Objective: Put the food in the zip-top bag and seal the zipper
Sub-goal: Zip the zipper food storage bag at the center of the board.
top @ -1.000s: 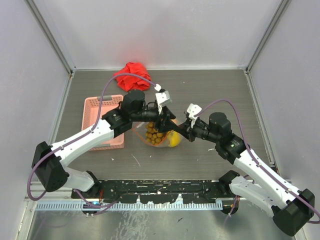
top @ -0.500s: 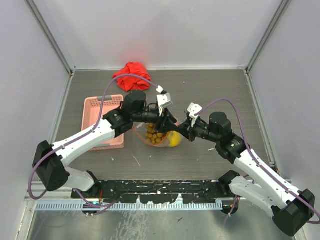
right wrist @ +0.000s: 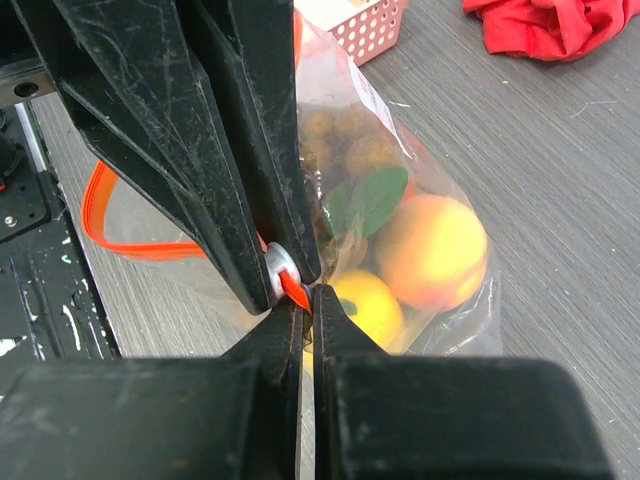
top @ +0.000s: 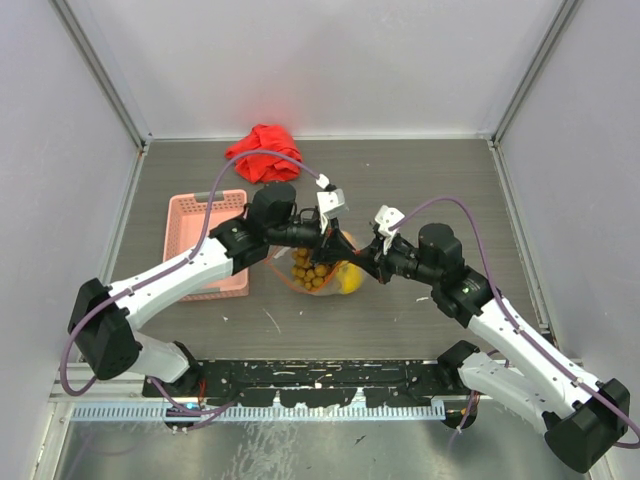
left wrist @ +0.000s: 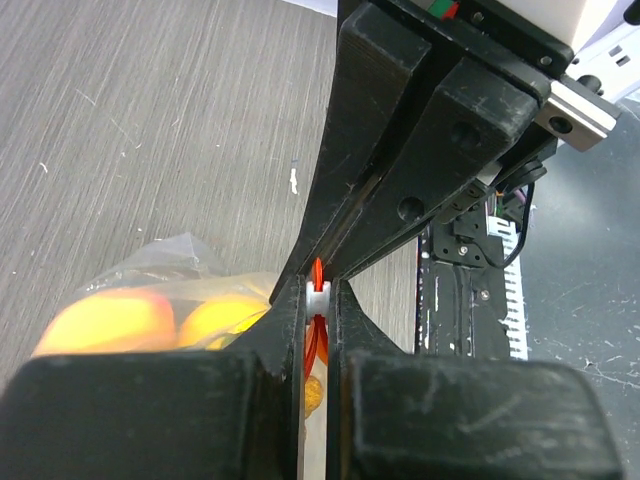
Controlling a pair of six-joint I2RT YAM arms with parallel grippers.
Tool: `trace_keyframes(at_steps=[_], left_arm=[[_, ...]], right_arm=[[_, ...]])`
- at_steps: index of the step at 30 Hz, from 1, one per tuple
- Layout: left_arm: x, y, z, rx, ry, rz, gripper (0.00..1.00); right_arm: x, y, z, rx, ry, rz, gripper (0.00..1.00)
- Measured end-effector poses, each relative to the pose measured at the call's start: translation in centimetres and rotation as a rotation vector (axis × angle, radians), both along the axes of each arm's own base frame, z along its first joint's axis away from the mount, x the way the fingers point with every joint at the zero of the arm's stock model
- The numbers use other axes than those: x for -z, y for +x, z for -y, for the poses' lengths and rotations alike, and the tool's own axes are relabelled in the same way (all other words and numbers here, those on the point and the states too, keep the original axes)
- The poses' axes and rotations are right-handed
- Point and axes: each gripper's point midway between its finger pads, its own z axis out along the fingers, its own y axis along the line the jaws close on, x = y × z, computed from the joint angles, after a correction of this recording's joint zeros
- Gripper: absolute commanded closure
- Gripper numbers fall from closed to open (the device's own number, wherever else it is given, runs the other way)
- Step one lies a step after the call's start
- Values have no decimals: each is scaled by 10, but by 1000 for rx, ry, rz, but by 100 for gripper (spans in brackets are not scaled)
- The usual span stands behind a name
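The clear zip-top bag [top: 318, 277] hangs between my two grippers above the table, with olive-brown grapes [top: 305, 270], a lemon [top: 349, 279] and an orange fruit [right wrist: 431, 250] inside. My left gripper [top: 333, 241] is shut on the white slider tab [left wrist: 317, 297] of the orange-red zipper [right wrist: 120, 230]. My right gripper [top: 352, 256] is shut on the end of the zipper strip [right wrist: 296, 292], right against the slider. In the right wrist view the left fingers [right wrist: 200, 130] pinch the slider [right wrist: 277, 270] just above my right gripper [right wrist: 306, 300]. My left gripper [left wrist: 317, 290] faces the right fingers [left wrist: 420, 150].
A pink plastic basket [top: 205, 245] sits left of the bag under the left arm. A red cloth [top: 265, 152] lies at the back of the table. Grey walls enclose the table on the left, back and right.
The left gripper has moved slightly and closed its jaws on the slider. The bag has shifted slightly with it.
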Motion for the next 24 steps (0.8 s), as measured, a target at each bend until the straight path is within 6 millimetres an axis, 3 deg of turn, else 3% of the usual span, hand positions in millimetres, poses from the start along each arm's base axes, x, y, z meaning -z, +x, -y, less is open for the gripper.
trace_keyframes(at_steps=[24], left_arm=[[2, 4, -19, -74, 73, 61, 100]], right_arm=[[-11, 4, 11, 51, 17, -60, 99]])
